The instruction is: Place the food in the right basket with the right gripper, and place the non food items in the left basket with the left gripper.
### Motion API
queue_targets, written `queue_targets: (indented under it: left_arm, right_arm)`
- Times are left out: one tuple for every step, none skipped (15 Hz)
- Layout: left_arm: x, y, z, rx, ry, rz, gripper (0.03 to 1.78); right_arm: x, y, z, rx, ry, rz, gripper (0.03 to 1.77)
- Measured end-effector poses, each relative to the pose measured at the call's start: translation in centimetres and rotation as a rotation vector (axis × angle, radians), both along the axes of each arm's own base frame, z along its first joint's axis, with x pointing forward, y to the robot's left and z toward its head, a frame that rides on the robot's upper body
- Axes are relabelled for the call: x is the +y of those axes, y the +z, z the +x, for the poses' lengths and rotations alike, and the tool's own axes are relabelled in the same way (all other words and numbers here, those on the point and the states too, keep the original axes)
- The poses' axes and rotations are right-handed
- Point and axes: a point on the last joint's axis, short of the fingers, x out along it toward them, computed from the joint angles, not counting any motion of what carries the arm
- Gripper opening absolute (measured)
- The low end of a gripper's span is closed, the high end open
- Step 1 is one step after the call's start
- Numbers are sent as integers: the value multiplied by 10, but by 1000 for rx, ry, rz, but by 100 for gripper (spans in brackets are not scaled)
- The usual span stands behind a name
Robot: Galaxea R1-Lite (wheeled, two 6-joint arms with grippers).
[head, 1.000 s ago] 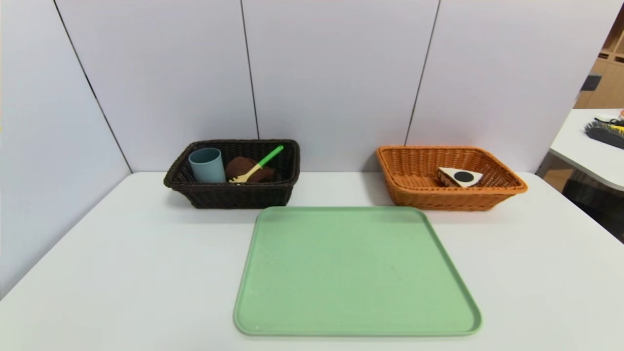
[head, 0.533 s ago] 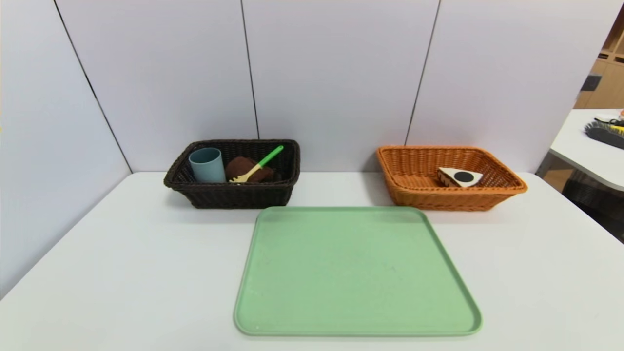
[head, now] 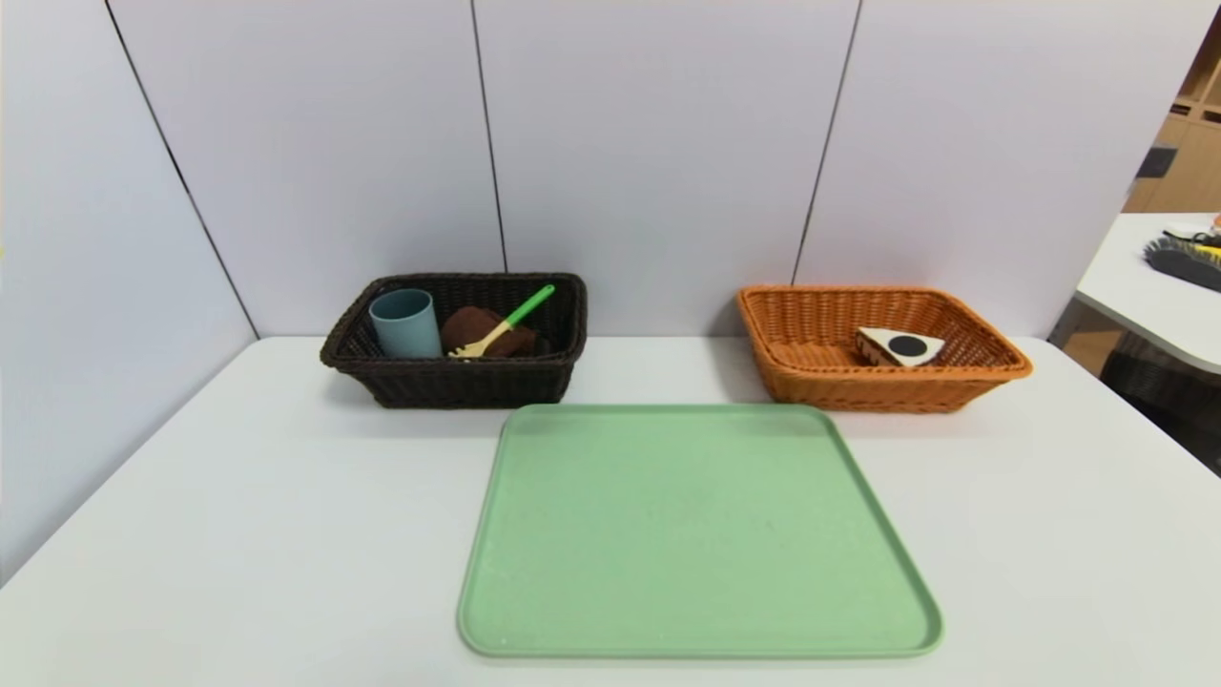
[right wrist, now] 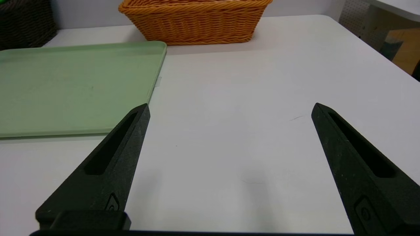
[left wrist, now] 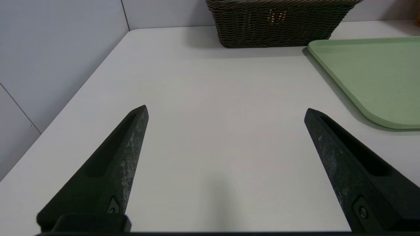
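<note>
The dark brown left basket point(head: 429, 382) stands at the back left and holds a blue-grey cup point(head: 404, 324), a rolled brown towel point(head: 472, 329) and a yellow spoon with a green handle point(head: 504, 324). In the orange-tan right basket point(head: 858, 391) at the back right lies the cake slice point(head: 899, 346), pale underside with black dot facing up. My left gripper point(left wrist: 226, 109) hangs open over bare table near the front left, with the left basket point(left wrist: 279, 26) far ahead. My right gripper point(right wrist: 230, 108) is open over the table's front right, the right basket point(right wrist: 197, 23) far ahead. Neither gripper shows in the head view.
A bare green tray point(head: 696, 534) lies in the middle of the white table point(head: 238, 496), between both grippers. Grey partition walls point(head: 658, 143) close off the back and left. Another table point(head: 1154, 286) with a brush stands off to the right.
</note>
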Motion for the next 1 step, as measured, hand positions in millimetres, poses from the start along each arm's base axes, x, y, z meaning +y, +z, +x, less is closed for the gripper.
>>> queue_targets:
  left_arm:
    - [0, 0, 0, 0, 0, 0, 169]
  right_arm:
    - [0, 0, 0, 0, 0, 1, 170]
